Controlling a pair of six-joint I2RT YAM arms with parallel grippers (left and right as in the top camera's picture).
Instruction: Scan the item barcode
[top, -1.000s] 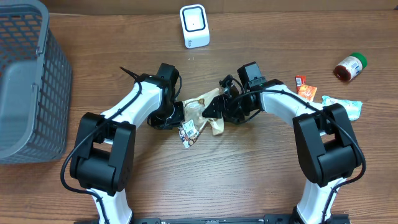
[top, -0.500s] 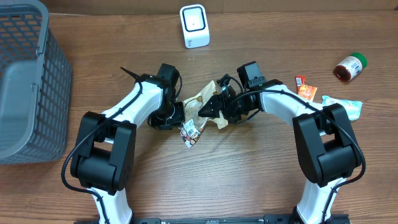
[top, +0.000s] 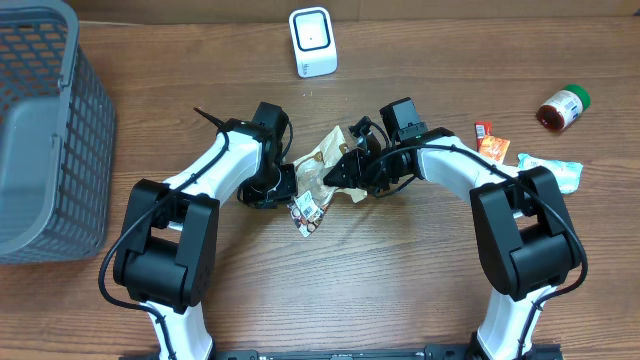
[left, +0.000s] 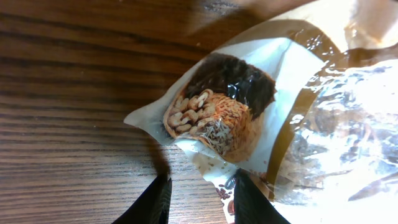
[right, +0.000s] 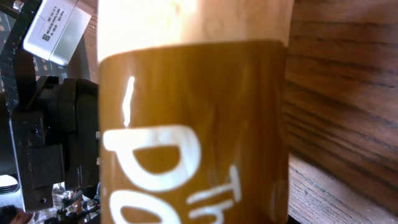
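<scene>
The item is a crinkled brown and cream snack packet (top: 322, 160) lying mid-table between my two arms. In the left wrist view its printed end (left: 239, 106) shows a pictured bar, and a speckled corner rests against my right-hand finger (left: 252, 202). My left gripper (left: 202, 186) (top: 292, 195) stands slightly open, with bare wood showing in the gap. My right gripper (top: 346, 172) is pressed up against the packet. Its wrist view is filled by the brown band with white letters (right: 193, 124), which hides the fingers. The white scanner (top: 312, 42) stands at the far edge. No barcode shows.
A grey mesh basket (top: 40, 130) takes up the far left. At the right lie a green-lidded jar (top: 563, 108), an orange sachet (top: 491, 146) and a white and teal packet (top: 552, 172). The left arm's black housing (right: 53, 130) looms beside the packet.
The packet's upper end has risen and swung toward the scanner side. The right gripper has shifted slightly left against it. The left arm has stayed put.
</scene>
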